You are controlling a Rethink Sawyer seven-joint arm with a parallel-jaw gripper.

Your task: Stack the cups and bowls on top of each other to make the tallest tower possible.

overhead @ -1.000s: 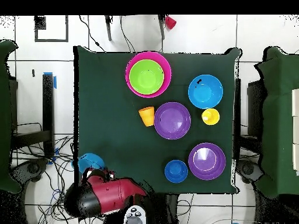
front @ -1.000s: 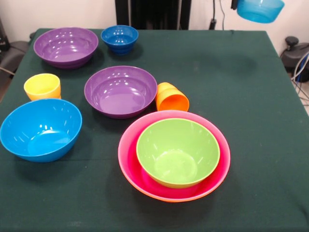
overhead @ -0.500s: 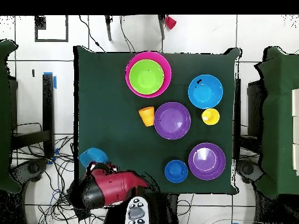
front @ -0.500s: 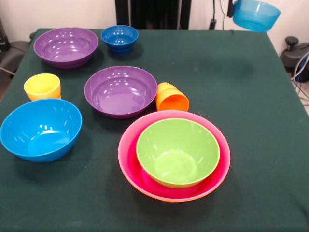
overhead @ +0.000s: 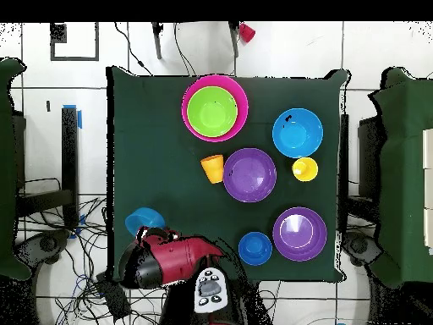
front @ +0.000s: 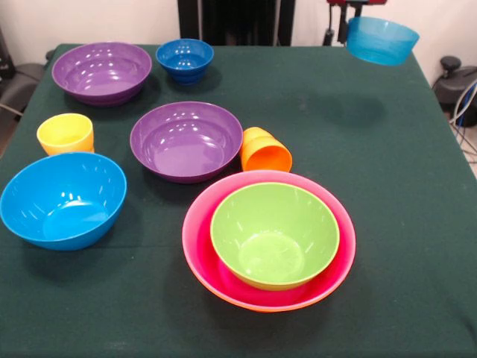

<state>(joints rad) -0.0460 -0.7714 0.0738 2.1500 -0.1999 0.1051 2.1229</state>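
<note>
In the front view, a teal bowl hangs in the air above the table's far right corner, carried at its far rim by the gripper, of which a red part and dark fingers show at the top edge; how its fingers stand cannot be told. On the cloth, the green bowl sits nested in the pink bowl, whose underside looks orange. An orange cup lies on its side between that pile and the middle purple bowl. A yellow cup stands upright just behind the light blue bowl. A second purple bowl and the small dark-blue bowl stand near the far edge.

In the overhead view, the teal bowl is over the table's lower left corner, with the red arm just below it.
</note>
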